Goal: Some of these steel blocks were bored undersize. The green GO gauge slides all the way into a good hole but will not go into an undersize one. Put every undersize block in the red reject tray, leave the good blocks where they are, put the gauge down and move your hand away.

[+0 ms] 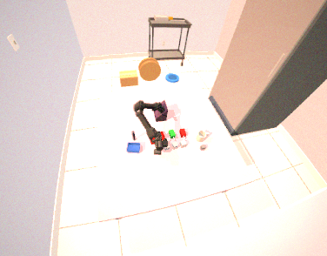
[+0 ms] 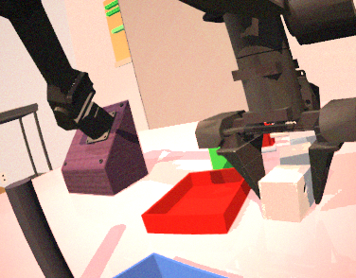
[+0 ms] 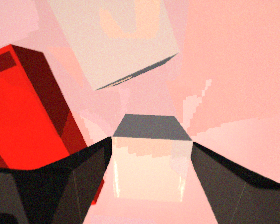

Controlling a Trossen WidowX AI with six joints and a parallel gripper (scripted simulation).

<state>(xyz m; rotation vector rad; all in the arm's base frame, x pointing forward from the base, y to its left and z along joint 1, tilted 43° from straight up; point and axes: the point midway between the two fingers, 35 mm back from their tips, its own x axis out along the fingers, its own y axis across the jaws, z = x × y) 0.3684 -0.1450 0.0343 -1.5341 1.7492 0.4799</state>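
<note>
One pale steel block (image 2: 282,196) (image 3: 148,167) lies directly between the jaws, which stand closed on it, a finger pressed against either side of it. It looks close to a cube, so no long axis shows plainly; what matters is that the two fingers of the gripper (image 1: 159,146) (image 2: 289,200) (image 3: 151,142) flank opposite faces, and lifting the block seems the next move. Its faces are flat and matt cream with crisp edges, and a small dark bore marks the right-hand side in the exterior view. Another block (image 1: 167,147) (image 3: 116,40) sits near it, turned at an angle and apart. Just left of the flanked block in the exterior view is the reject tray (image 2: 184,224) (image 3: 38,67), glossy red, shallow and straight-walled; the carry, if this block is undersize, should be short. Farther back stands the green gauge (image 1: 171,133) (image 2: 217,160), out of the grip. Left of that, the arm's wedge-shaped purple base (image 1: 161,114) (image 2: 130,163) shows wood-like grain.
</note>
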